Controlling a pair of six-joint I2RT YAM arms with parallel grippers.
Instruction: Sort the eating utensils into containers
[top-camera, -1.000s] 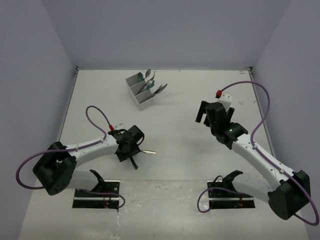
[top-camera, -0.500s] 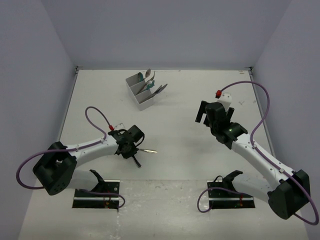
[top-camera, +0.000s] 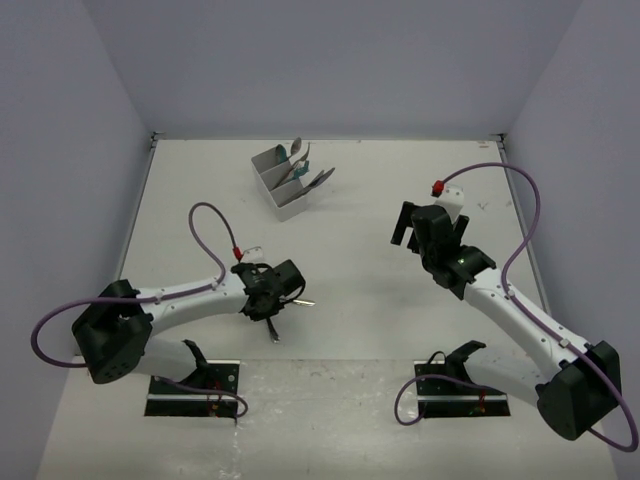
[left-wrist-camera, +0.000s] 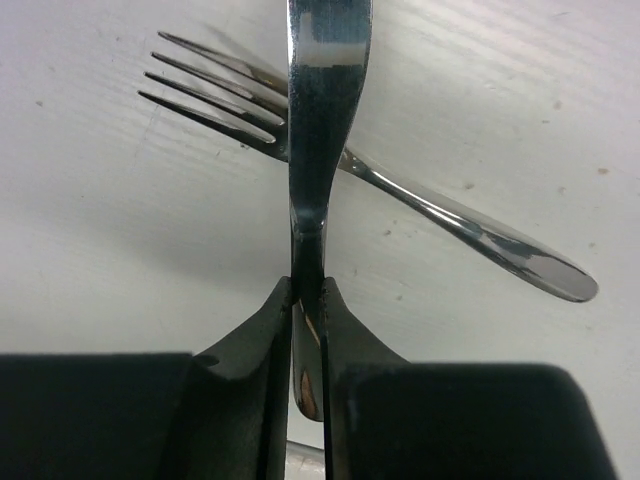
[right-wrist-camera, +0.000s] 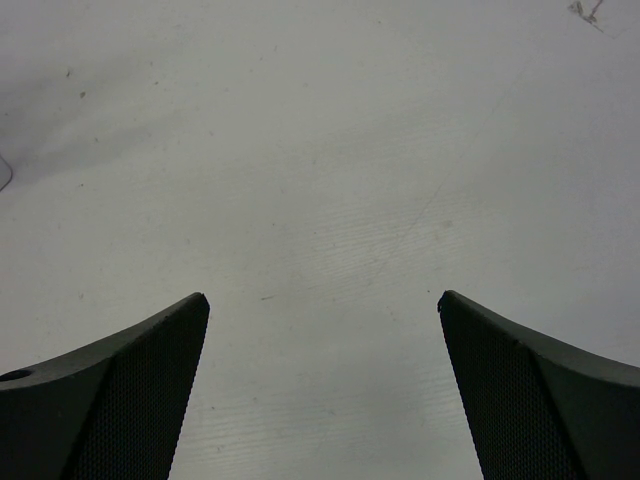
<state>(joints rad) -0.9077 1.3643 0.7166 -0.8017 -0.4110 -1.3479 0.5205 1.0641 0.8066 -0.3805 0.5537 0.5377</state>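
Note:
My left gripper (top-camera: 276, 298) (left-wrist-camera: 307, 285) is shut on a shiny silver utensil (left-wrist-camera: 325, 120), gripped edge-on by its handle. Its free end (top-camera: 303, 302) sticks out to the front, just above the table. A silver fork (left-wrist-camera: 430, 205) lies flat on the table under it, crossing it; in the top view I take the fork to be the thin piece (top-camera: 273, 333) just right of the gripper. The white three-compartment organiser (top-camera: 280, 190) stands at the back centre with several silver and teal utensils (top-camera: 300, 163) leaning in it. My right gripper (top-camera: 407, 224) (right-wrist-camera: 322, 300) is open and empty over bare table.
Grey walls close the table at the back and both sides. A purple cable (top-camera: 210, 230) loops above the left arm and another (top-camera: 525, 215) arcs over the right arm. A small white box with a red knob (top-camera: 447, 197) sits behind the right gripper.
My left gripper has closed on the silver utensil, and its cable loop has risen. The right arm has not moved.

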